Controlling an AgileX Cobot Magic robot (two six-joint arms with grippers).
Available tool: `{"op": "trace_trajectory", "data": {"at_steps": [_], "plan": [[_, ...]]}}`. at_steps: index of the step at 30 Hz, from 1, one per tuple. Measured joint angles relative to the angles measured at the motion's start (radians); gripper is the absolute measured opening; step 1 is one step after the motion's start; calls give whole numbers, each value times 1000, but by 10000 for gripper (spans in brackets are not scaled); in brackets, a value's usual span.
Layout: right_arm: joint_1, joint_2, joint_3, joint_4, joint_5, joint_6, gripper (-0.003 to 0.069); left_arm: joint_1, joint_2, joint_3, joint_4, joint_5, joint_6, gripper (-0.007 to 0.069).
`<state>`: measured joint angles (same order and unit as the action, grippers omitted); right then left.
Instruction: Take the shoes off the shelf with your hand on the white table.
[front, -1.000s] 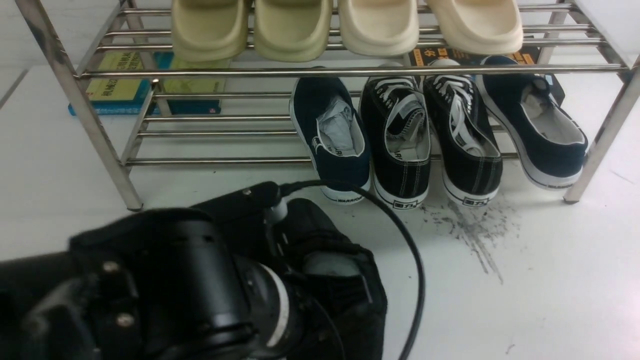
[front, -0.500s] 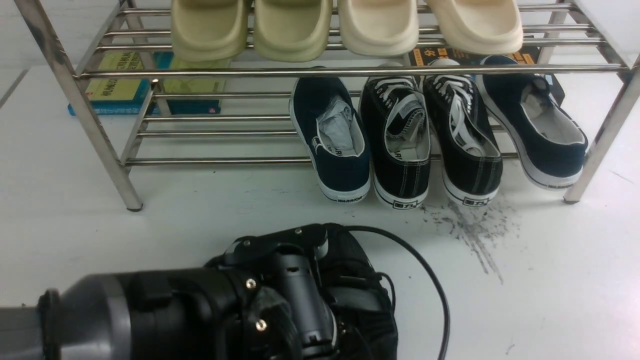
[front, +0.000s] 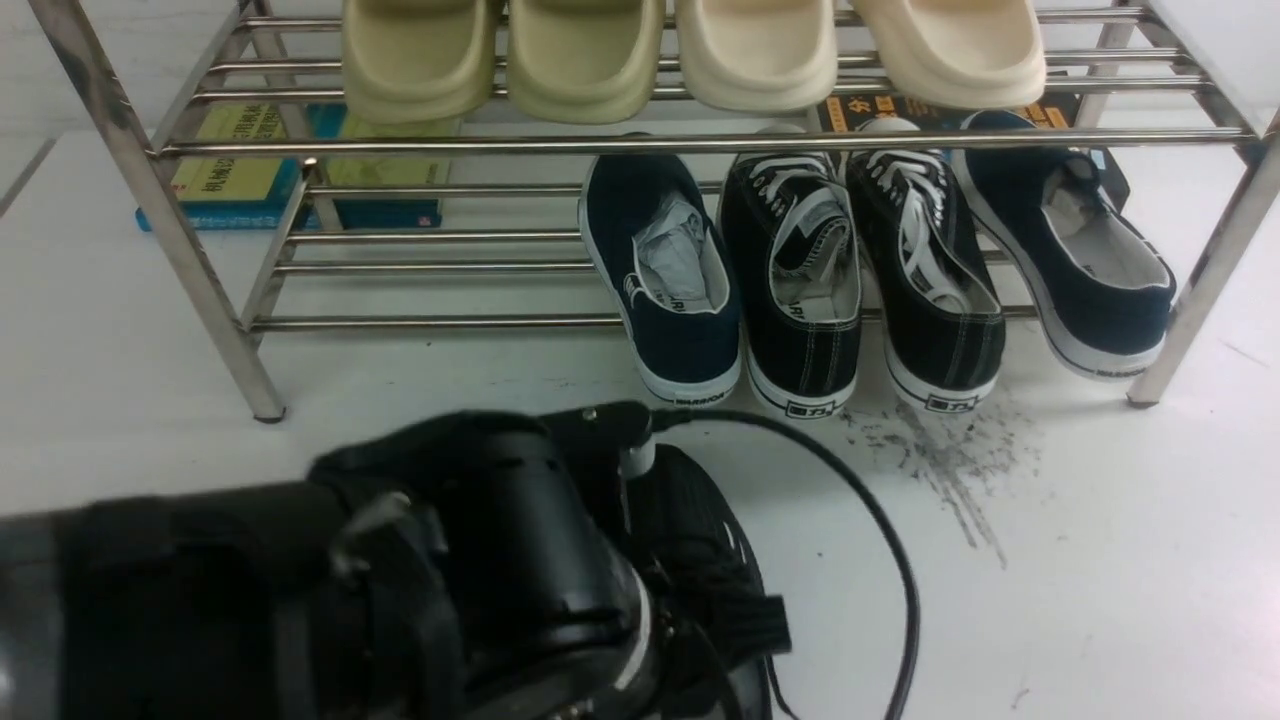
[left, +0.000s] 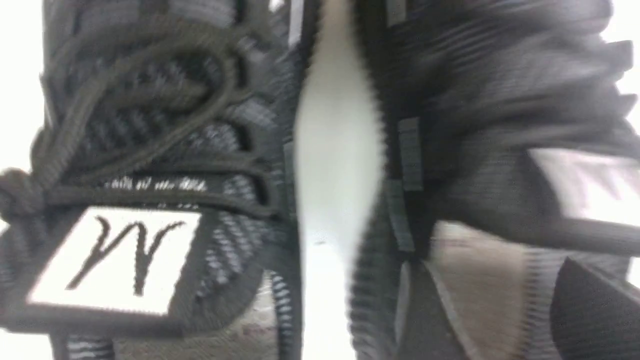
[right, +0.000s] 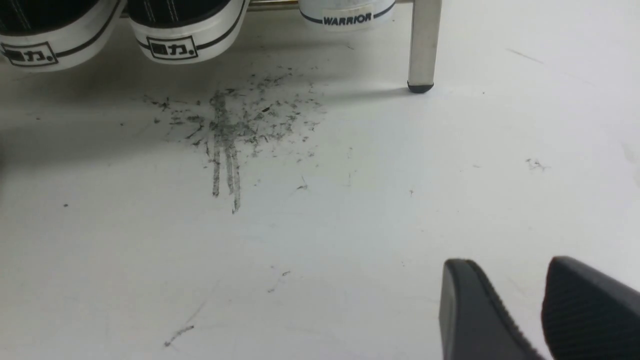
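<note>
- Two black knit shoes (left: 165, 150) are off the shelf (front: 700, 141). They're parked side by side on the white table (front: 1100, 560) toward its near edge, out front of the shelf's left half.
- The left wrist view shows both, with a strip of table between them. One has a white tongue tag with an M on it.
- The front view only catches a sliver of them, because the left gripper (front: 560, 520) is a big black lump right over the top.
- The left gripper's jaws are hidden, so I honestly can't tell if they're spread or pinched, or touching a shoe.
- One black cable (front: 880, 540) loops off it across the table.
- The right gripper (right: 522, 292) has its two fingers a little apart with nothing between them, low over bare table near the shelf's right front leg.
- The shelf has two tiers. Four beige slippers (front: 755, 60) sit in a row on the top one.
- The lower tier has four canvas sneakers (front: 800, 280) on its right half, navy on the outsides and two black in the middle, with heels poking past the front rail.
- One patch of scuff marks (front: 940, 450) sits on the table just in front of those sneakers.
- Yellow-and-blue books (front: 235, 165) lie behind the shelf's left end. I can't count them through the rails.
</note>
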<state>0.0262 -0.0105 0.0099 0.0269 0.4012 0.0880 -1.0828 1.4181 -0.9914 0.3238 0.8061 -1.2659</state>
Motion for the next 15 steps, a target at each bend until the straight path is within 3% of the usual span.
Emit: {"op": "trace_trajectory", "data": {"at_steps": [4, 7, 9, 10, 11, 15], "plan": [[0, 0, 0, 0, 0, 0, 239, 0, -81, -86, 0, 127, 133, 357], [0, 0, 0, 0, 0, 0, 239, 0, -190, -205, 10, 319, 315, 238], [0, 0, 0, 0, 0, 0, 239, 0, -256, -251, 22, 387, 402, 140], [0, 0, 0, 0, 0, 0, 239, 0, -263, -257, 24, 392, 419, 130], [0, 0, 0, 0, 0, 0, 239, 0, -328, -271, 31, 414, 486, 56], [0, 0, 0, 0, 0, 0, 239, 0, -449, -229, 26, 428, 562, 1]]}}
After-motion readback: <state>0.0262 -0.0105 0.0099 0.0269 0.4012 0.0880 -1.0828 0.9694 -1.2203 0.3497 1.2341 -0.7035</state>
